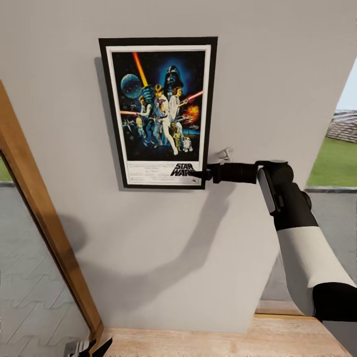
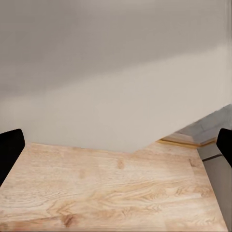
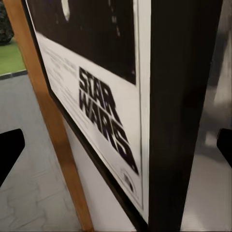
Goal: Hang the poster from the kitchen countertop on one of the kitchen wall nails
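Black-framed poster [image 1: 157, 112] hangs on wall [image 1: 277, 74], right tool [image 1: 198, 174] at its lower corner.

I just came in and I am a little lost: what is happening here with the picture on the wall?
The robot's right arm reaches up to the poster, which sits flat against the grey wall. Its right tool is at the poster's lower right corner, by the "STAR WARS" logo; whether it grips the frame cannot be told. The right wrist view shows the frame edge close between the fingers. The left tool is open, low over a wooden surface.
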